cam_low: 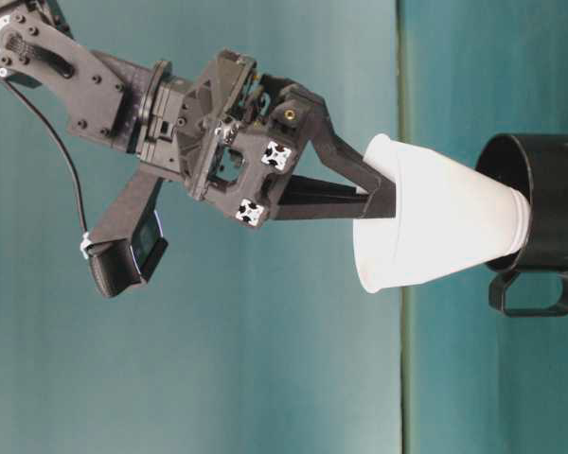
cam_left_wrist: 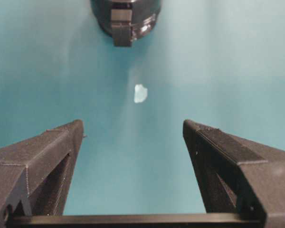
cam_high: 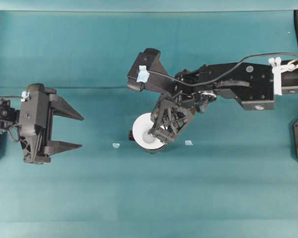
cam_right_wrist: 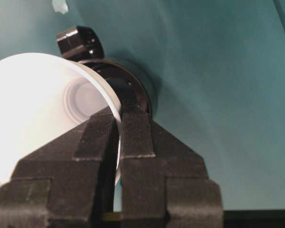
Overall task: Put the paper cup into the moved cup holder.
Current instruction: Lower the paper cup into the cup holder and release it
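- One relation governs the coming move: the paper cup (cam_low: pixel 445 222) base sits just inside the mouth of the cup holder (cam_low: pixel 547 203), with the cup's long axis tilted off the holder's axis, not yet seated
- Right gripper (cam_right_wrist: pixel 118 118) has its jaws pinched tight on the cup's rim wall, one finger inside, one outside; the fingers lie on the rim side of the cup, opposite the holder
- Overhead, the cup (cam_high: pixel 145 130) covers most of the holder near the table's middle; the holder's handle points left
- Left gripper (cam_high: pixel 75 131) stands well apart at the left with its fingers spread wide, holding nothing; the right arm is the nearer
- Judgement: the cup likely needs straightening over the holder before release
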Controlling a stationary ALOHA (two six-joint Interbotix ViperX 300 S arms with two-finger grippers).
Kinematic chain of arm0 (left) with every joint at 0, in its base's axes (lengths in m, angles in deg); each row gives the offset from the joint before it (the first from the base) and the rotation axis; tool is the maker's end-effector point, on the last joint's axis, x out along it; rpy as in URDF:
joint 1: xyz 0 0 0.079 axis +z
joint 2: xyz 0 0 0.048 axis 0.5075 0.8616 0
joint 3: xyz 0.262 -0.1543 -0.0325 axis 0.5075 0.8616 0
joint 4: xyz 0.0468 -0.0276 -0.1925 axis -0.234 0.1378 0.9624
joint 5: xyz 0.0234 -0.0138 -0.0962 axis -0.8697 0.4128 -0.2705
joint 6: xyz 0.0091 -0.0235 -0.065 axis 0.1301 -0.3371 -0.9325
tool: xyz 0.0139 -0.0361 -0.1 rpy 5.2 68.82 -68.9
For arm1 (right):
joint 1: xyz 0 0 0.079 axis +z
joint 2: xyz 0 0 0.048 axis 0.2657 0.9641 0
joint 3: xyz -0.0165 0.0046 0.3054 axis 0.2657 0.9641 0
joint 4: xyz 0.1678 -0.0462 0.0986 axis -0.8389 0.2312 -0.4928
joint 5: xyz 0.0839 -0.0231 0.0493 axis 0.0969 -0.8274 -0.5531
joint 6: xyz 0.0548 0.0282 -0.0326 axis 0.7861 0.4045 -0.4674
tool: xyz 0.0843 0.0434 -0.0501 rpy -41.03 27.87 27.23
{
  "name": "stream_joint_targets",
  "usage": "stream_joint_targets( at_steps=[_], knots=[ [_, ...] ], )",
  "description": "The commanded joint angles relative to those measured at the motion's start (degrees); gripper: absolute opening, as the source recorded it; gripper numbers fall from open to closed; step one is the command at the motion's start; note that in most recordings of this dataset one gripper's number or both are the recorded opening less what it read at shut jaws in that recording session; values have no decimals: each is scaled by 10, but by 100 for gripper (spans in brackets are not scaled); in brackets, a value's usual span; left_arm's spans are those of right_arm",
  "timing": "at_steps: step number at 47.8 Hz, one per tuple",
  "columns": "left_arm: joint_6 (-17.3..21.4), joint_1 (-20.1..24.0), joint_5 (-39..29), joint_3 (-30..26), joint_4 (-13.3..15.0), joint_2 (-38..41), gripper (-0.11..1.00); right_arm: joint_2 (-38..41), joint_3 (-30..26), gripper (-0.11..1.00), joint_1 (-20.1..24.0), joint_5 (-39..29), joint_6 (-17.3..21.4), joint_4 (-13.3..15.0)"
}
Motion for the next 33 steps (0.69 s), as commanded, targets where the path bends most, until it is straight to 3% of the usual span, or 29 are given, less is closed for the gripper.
stream_joint_targets(
  at_steps=[1,33],
  knots=[
    [-1,-1,4,-8,-1,-1,85,-4,-1,-9,1,4,2,-1],
    [-1,-1,3,-8,-1,-2,85,-4,4,-8,3,4,1,-6]
  ],
)
